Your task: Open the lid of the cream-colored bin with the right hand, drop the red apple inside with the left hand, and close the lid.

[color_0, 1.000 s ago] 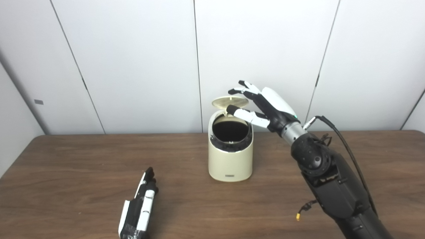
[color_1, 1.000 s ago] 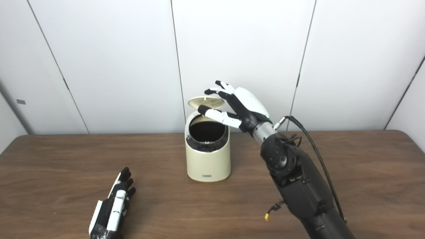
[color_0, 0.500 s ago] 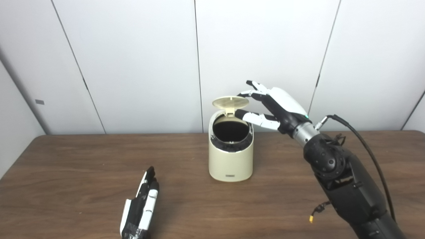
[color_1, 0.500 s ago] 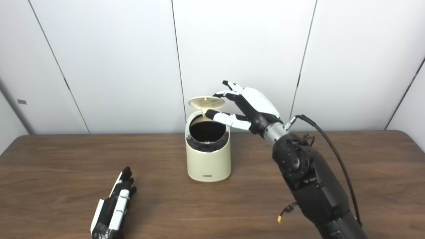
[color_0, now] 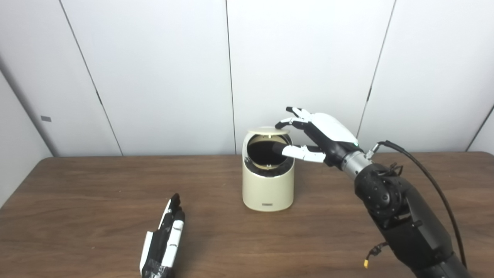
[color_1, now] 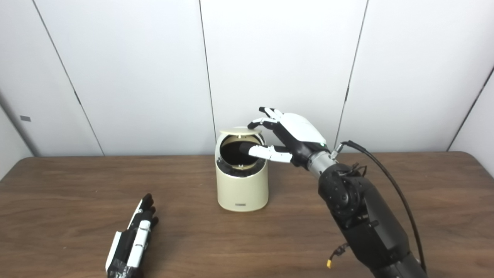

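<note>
The cream-colored bin (color_0: pixel 267 189) stands on the wooden table (color_0: pixel 77 200) near the back wall. Its round lid (color_0: pixel 268 131) is tipped down over the rear of the dark opening, still partly raised. My right hand (color_0: pixel 316 135) is just right of the bin with fingers spread; the fingertips (color_0: pixel 281 124) rest at the lid's edge and the thumb reaches across the opening. My left hand (color_0: pixel 164 239) hovers sideways above the table at the front left, fingers straight, holding nothing. No red apple shows in either view.
A black cable (color_0: pixel 424 173) loops off the right forearm. White wall panels (color_0: pixel 154 69) stand right behind the bin. Bare tabletop stretches to either side of the bin.
The lid has swung down from nearly upright to low over the opening, with my right hand following it down and slightly right. The left hand has stayed put.
</note>
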`<state>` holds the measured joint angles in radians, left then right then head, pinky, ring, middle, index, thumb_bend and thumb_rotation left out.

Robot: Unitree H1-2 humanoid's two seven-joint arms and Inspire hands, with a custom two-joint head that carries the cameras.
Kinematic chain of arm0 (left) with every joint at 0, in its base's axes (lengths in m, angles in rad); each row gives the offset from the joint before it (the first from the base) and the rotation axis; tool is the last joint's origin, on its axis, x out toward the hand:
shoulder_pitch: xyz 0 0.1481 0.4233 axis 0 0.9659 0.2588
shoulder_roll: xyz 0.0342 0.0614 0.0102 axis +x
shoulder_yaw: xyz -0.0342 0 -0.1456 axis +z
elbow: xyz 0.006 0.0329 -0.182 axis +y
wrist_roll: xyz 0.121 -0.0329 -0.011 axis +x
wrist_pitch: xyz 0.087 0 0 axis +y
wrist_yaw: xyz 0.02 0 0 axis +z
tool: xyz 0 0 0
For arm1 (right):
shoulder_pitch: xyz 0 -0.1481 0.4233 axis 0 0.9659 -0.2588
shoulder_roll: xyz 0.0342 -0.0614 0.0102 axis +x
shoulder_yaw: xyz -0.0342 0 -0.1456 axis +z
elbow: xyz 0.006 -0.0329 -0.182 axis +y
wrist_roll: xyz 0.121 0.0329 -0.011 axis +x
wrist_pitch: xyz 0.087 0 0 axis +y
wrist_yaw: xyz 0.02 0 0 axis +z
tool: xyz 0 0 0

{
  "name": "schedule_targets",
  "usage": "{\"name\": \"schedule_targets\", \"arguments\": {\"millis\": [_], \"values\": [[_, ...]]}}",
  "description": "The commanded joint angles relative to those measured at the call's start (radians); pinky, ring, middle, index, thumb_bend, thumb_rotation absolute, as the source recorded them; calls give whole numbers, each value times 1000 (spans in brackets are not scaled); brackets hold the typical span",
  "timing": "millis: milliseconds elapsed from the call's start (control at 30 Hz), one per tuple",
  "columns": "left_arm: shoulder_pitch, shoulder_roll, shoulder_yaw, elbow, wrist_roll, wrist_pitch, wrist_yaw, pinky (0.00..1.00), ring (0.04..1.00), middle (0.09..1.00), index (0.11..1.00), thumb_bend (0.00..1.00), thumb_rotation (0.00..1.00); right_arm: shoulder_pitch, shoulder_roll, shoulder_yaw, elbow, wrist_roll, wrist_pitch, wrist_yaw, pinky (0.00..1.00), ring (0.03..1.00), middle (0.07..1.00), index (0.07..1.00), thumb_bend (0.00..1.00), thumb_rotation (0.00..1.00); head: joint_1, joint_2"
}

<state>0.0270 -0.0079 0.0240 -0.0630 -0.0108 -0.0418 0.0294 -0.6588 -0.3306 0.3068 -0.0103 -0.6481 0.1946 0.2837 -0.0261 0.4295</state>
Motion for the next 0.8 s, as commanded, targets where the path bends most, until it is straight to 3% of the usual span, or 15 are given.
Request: {"name": "schedule_targets", "arguments": {"millis": [0, 767], "values": [[28, -9, -10, 53, 8, 10, 1, 1000, 1000, 1000, 1000, 523, 814, -39, -5, 7, -30, -20, -25, -4, 973, 1000, 971, 782, 599, 1000, 0, 1], [30, -18, -10, 51, 24, 0, 14, 1000, 1000, 1000, 1000, 535, 818, -4, -34, 59, -52, -152, -67, 18, 1000, 1000, 961, 769, 565, 1000, 9, 15]]}}
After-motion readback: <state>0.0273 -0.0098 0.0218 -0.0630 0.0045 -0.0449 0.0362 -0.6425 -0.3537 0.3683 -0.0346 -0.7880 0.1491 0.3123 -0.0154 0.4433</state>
